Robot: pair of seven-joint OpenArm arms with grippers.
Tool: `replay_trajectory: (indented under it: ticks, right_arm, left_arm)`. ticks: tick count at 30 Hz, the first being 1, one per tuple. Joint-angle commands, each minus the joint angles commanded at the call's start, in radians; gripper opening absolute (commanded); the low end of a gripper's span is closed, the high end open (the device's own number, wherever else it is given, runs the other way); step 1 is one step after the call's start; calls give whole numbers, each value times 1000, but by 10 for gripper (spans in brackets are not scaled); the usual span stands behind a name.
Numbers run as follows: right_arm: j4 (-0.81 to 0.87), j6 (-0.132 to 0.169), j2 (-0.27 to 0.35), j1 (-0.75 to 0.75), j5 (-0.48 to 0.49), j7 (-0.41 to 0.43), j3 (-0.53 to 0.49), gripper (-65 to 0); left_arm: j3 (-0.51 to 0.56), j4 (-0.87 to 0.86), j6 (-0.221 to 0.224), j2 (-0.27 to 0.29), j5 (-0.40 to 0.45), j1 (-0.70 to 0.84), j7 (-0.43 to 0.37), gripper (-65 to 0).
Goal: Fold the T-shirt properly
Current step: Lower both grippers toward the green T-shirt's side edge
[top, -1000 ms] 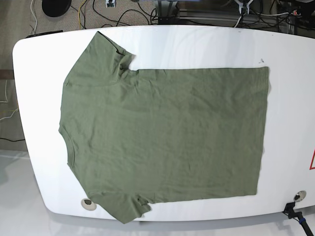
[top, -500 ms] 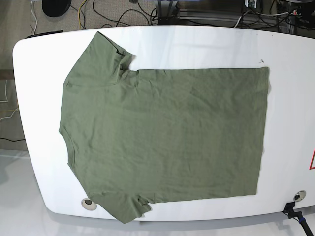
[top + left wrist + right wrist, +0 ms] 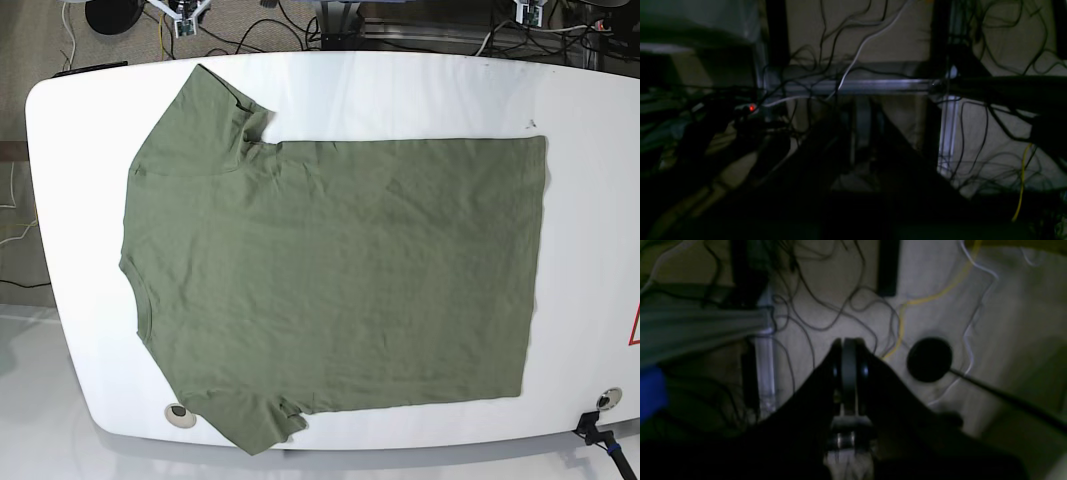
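Observation:
The olive-green T-shirt (image 3: 330,280) lies spread flat on the white table (image 3: 590,200), collar to the left, hem to the right, both sleeves out. No gripper touches it. My right gripper (image 3: 848,350) is shut with nothing in it and hangs over the cabled floor behind the table; a bit of that arm (image 3: 185,15) peeks in at the top left of the base view. In the very dark left wrist view my left gripper (image 3: 862,106) is a silhouette whose fingers meet at a point. A piece of that arm (image 3: 528,10) shows at the top right.
Cables (image 3: 250,30) and a black round base (image 3: 113,12) lie on the floor beyond the table's far edge. A metal frame (image 3: 857,86) runs under there. A round grommet (image 3: 178,412) sits front left, another (image 3: 608,398) front right beside a black clamp (image 3: 590,428).
A bit of the right arm has come into the base view at the top left. The left arm's bit at the top right has shifted rightward. The T-shirt has not moved.

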Motion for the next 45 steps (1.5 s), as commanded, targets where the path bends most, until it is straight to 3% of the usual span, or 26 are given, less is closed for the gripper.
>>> replay_trajectory:
  ticks: [2,3,10,16,21,23,28,32,33,37,40,45]
  right_arm:
    - [70,0,-1,-6,-5,-8,3,-650]
    - [-6,-6,1,-18,0,4,6,-650]
    - [290,-5,0,-127,-10,-28,14,-650]
    - [505,-3,-1,-131,29,-167,18,-650]
    - [656,10,-1,-120,89,-241,22,-650]
    - [707,33,2,-120,131,-268,26,-650]
    - [790,166,-1,-93,283,-355,83,-650]
    - [809,215,2,-59,370,-440,154,-650]
    - [792,188,-1,-82,315,-385,116,-650]
    - [843,193,8,-56,311,-405,189,-650]
    - [855,178,22,-27,309,-440,219,-649]
    - [846,69,38,22,304,-474,204,-650]
  left_arm:
    - [-9,59,-2,9,3,10,-7,-650]
    - [-4,36,-9,-8,-6,-7,13,-650]
    - [-19,91,-14,-13,-5,3,38,-650]
    - [-85,171,-54,-18,-76,-4,111,-650]
    - [-135,247,-106,-25,-120,-23,226,-650]
    - [-160,263,-122,-25,-151,-33,276,-630]
    - [-276,303,-149,-37,-330,-81,426,-614]
    - [-333,322,-173,-60,-468,-131,526,-613]
    - [-317,311,-174,-60,-447,-137,496,-621]
    - [-309,310,-182,-63,-443,-178,485,-599]
    - [-301,308,-194,-67,-443,-202,464,-558]
    - [-294,309,-195,-72,-440,-213,425,-514]
